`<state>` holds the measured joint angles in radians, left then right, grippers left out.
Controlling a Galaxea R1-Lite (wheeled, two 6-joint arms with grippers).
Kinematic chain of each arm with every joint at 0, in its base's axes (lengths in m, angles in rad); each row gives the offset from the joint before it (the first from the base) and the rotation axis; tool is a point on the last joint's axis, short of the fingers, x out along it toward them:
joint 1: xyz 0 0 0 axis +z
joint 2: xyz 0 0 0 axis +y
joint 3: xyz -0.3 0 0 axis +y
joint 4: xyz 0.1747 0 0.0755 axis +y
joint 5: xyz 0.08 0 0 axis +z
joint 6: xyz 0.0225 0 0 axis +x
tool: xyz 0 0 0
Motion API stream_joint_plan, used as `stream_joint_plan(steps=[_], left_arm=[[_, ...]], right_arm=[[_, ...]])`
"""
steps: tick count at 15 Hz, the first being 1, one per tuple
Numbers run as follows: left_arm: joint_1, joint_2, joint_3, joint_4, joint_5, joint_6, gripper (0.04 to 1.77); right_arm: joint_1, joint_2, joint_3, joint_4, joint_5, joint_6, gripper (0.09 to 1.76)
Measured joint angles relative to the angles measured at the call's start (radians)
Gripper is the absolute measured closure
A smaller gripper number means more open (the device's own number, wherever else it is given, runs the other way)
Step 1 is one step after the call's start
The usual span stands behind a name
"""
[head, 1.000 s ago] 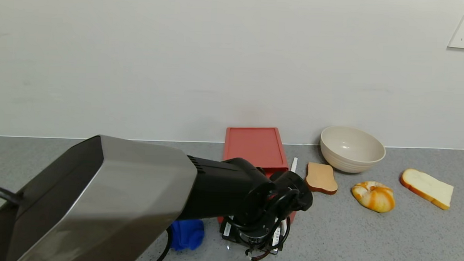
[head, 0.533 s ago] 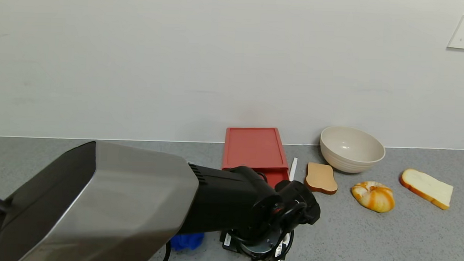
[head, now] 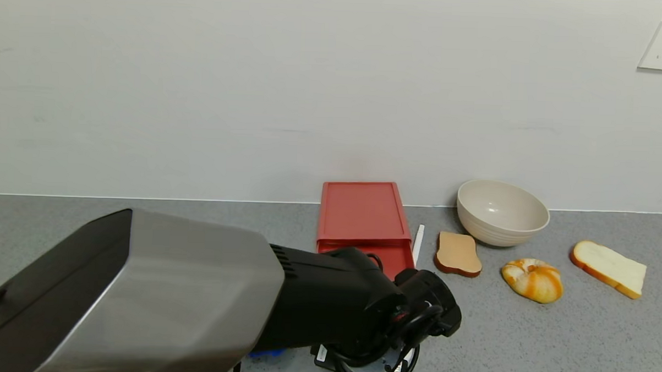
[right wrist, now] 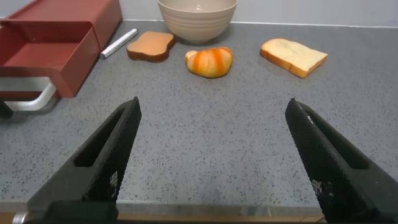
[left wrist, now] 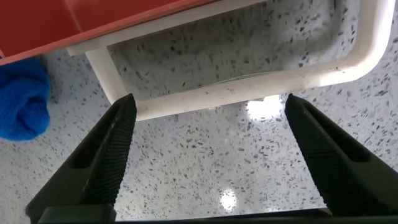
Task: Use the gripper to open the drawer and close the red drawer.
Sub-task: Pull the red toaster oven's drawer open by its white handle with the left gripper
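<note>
Left tool [left wrist: 208, 165] spread wide, its tips either side of the white rectangular loop handle [left wrist: 249, 87] — the flat salmon-red plastic drawer [head: 364, 220] sits at twelve o'clock on the grey speckled tabletop [head: 524, 341], tray slid out. Right tool [right wrist: 211, 168] spread too, holding nothing.

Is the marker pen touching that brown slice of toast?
Apart. In the right wrist view, bare counter shows between the marker and the brown toast; the head view shows the same gap.
</note>
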<state>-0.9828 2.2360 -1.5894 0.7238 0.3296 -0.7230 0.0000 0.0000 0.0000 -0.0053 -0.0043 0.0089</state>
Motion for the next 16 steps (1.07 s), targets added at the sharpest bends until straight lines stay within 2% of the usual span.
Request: stream_joint_plan(steps=[11, 13, 16], left_arm=[[-0.005, -0.047, -0.002, 0.004, -0.003, 0.021, 0.09], [0.000, -0.083, -0.005, 0.003, -0.009, 0.062, 0.09], [0.008, -0.164, 0.005, -0.002, -0.033, 0.186, 0.09]], right_arm=[[0.000, 0.000, 0.000, 0.000, 0.000, 0.000, 0.14], [0.000, 0.000, 0.000, 0.000, 0.000, 0.000, 0.14], [0.000, 0.000, 0.000, 0.000, 0.000, 0.000, 0.14]])
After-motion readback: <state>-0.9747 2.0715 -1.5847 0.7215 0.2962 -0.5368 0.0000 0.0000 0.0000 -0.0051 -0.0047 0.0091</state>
